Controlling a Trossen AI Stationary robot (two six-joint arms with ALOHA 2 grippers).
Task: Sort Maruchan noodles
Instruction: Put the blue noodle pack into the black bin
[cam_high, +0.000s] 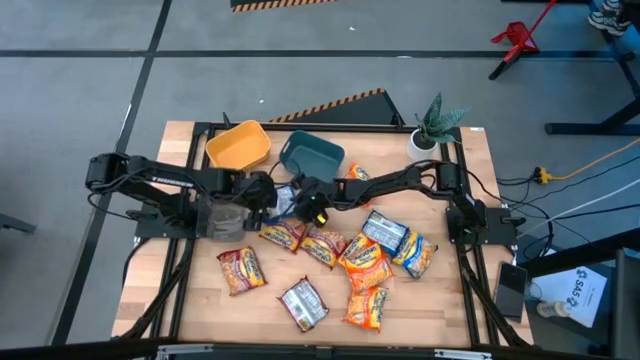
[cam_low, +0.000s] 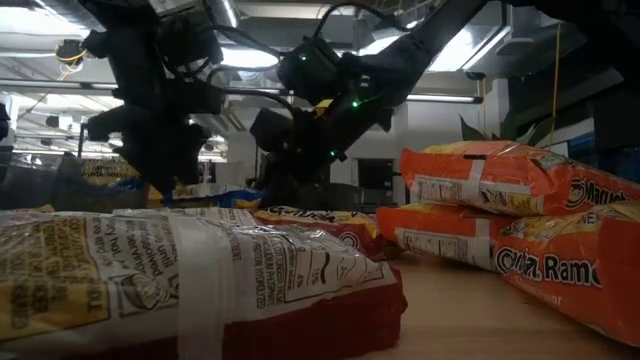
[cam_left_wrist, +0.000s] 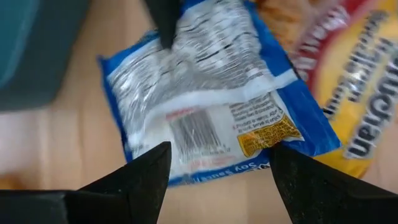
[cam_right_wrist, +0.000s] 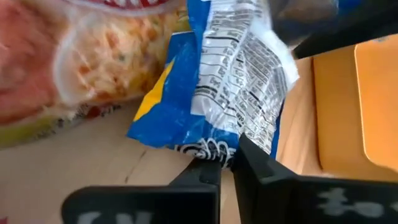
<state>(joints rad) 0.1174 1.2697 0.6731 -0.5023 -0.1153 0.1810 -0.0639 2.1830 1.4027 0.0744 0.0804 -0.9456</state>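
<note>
A blue-silver Maruchan packet (cam_high: 286, 200) lies between my two grippers on the wood just in front of the bins, printed back up (cam_left_wrist: 205, 99). My right gripper (cam_high: 306, 200) is shut on one edge of it (cam_right_wrist: 227, 163). My left gripper (cam_high: 266, 196) is open at the opposite end, its fingertips (cam_left_wrist: 221, 165) hovering over that edge. Several more packets in maroon (cam_high: 240, 268), orange (cam_high: 365, 260) and blue (cam_high: 385, 232) lie flat in the middle and near part of the table. My right gripper pinches the blue-silver packet between its two shut fingers at the crinkled blue edge seam (cam_right_wrist: 211, 148), coming from the table's right side. The packet rises away from the fingers, tilted; whether its far part rests on the table I cannot tell. My left gripper: I cannot tell whether it touches the packet.
A yellow bin (cam_high: 238, 145) and a teal bin (cam_high: 312, 152) stand at the far edge, just behind the grippers. A small potted plant (cam_high: 433, 125) stands at the far right corner. One orange packet (cam_high: 358, 172) lies beside the teal bin. Bare wood shows at the near left.
</note>
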